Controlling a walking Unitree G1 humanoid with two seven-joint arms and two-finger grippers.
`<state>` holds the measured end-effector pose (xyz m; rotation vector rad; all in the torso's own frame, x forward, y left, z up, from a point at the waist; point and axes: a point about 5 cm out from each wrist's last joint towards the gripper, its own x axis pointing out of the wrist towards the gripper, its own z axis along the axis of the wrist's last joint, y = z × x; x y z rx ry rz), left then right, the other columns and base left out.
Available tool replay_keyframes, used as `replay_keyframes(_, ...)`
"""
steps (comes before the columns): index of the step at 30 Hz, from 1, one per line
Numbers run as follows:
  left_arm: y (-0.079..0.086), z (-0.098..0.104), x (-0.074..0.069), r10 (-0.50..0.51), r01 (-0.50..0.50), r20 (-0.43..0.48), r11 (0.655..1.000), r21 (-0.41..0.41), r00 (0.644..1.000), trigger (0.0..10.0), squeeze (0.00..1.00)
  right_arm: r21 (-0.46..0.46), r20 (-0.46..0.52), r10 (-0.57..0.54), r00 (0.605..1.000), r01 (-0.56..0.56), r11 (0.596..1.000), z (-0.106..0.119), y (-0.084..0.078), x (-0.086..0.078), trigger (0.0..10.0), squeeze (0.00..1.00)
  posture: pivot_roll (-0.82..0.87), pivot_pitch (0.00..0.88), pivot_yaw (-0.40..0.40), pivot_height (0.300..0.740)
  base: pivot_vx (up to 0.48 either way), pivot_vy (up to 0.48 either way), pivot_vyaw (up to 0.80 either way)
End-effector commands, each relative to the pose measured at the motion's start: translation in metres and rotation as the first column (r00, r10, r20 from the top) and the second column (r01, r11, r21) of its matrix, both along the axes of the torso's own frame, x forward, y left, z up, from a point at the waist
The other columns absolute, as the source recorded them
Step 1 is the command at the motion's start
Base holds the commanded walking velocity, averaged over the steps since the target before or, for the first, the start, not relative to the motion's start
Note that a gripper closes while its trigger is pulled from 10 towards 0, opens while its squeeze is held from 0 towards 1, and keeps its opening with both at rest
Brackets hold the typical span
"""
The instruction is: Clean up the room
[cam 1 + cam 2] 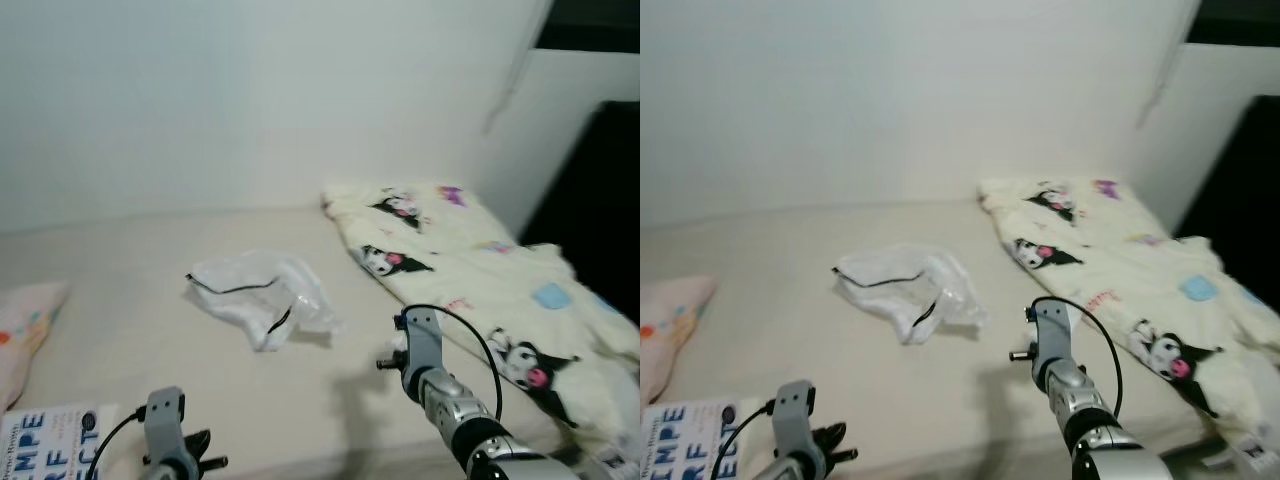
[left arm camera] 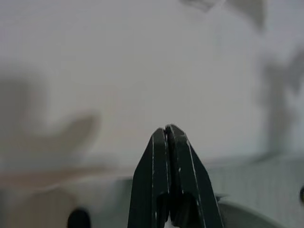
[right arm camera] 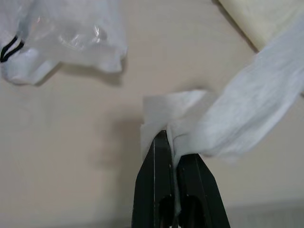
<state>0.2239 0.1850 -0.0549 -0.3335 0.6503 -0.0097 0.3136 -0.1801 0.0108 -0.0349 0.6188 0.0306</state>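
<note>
White tissue (image 3: pixel 199 128) sits clenched in the right end effector (image 3: pixel 173 142) near the plastic bag (image 1: pixel 262 295); the left end effector (image 2: pixel 168 133) is closed, empty.

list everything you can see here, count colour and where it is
bed: one, beige sheet, spans the scene against a white wall
plastic bag: one, clear with black trim, crumpled mid-bed
blanket: one, cream with cartoon prints, laid along the bed's right side
pillow: one, pale pink with coloured spots, at the left edge
book: one, white with blue letters, near left corner
tissue: one, white, pinched in the right end effector, above the sheet
left end effector: one, black fingers shut on nothing, low at the near left
right end effector: one, black fingers shut on the tissue, right of the plastic bag
</note>
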Motion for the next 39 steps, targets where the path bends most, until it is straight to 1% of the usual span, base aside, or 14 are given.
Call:
replay_keyframes(1,-0.007,0.003,0.006,-0.020,0.020,0.022,1.000,-0.007,1.000,10.0,0.00,-0.011,0.005,-0.007,1.000,0.007,1.000,0.000,-0.003,-0.001,10.0,0.00,-0.02,0.000,-0.060,0.740,0.000,-0.469,0.00)
replay_keyframes(4,-0.008,0.007,0.011,-0.026,0.027,0.042,1.000,-0.008,0.999,10.0,0.00,-0.013,0.004,-0.003,1.000,0.003,1.000,-0.001,-0.002,-0.001,10.0,0.00,-0.02,0.000,-0.060,0.740,0.000,-0.470,0.00)
replay_keyframes(13,-0.007,0.009,0.013,-0.026,0.027,0.052,1.000,-0.007,0.998,10.0,0.00,-0.017,0.005,0.005,1.000,-0.005,1.000,-0.002,0.001,-0.002,10.0,0.00,-0.02,0.000,-0.058,0.740,0.000,-0.469,0.00)
replay_keyframes(17,-0.007,0.009,0.014,-0.018,0.017,0.052,1.000,0.012,0.998,10.0,0.00,-0.022,0.002,0.010,1.000,-0.010,1.000,-0.003,0.001,-0.003,10.0,0.00,-0.02,0.000,-0.064,0.740,0.000,0.000,0.00)
replay_keyframes(24,-0.010,0.011,0.018,-0.024,0.023,0.059,1.000,0.018,0.998,10.0,0.00,-0.026,0.002,0.012,1.000,-0.012,1.000,-0.003,0.001,-0.003,10.0,0.00,-0.02,0.000,-0.061,0.740,0.000,0.000,0.00)
replay_keyframes(29,-0.010,0.015,0.023,-0.039,0.037,0.082,0.999,0.030,0.996,10.0,0.00,-0.021,0.004,0.009,1.000,-0.008,1.000,-0.004,0.001,-0.004,10.0,0.00,-0.02,0.000,-0.054,0.740,0.000,0.000,0.00)
replay_keyframes(34,-0.008,0.018,0.025,-0.033,0.029,0.100,0.999,0.036,0.994,10.0,0.00,-0.017,0.003,0.007,1.000,-0.007,1.000,-0.005,0.002,-0.005,10.0,0.00,-0.02,0.000,-0.049,0.740,0.422,0.000,0.00)
replay_keyframes(39,-0.006,0.016,0.023,-0.026,0.023,0.091,0.999,0.034,0.995,10.0,0.00,-0.011,0.000,0.005,1.000,-0.005,1.000,-0.006,0.002,-0.006,10.0,0.00,-0.02,0.000,-0.047,0.740,0.461,0.000,0.00)
